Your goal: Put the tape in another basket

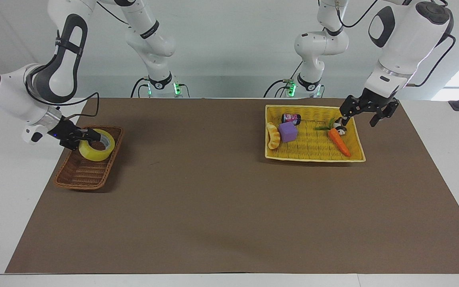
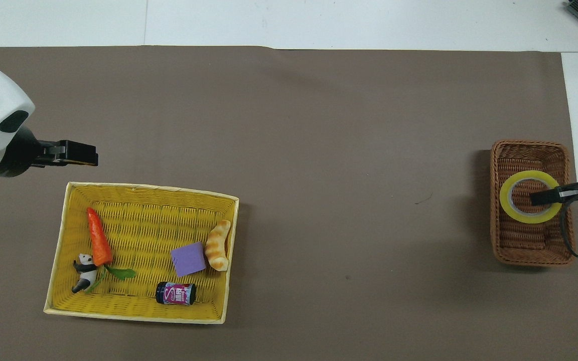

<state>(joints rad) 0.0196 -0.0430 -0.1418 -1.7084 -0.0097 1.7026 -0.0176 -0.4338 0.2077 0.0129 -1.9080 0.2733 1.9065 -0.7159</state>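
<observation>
The yellow tape sits tilted, low inside the brown wicker basket, around the middle of its length. My right gripper is shut on the roll's wall, one finger inside the ring. Whether the roll touches the basket floor I cannot tell. My left gripper hangs open and holds nothing, above the yellow basket's corner at the left arm's end of the table.
The yellow basket holds a carrot, a panda figure, a purple cube, a small can and a bread piece. A brown mat covers the table between the two baskets.
</observation>
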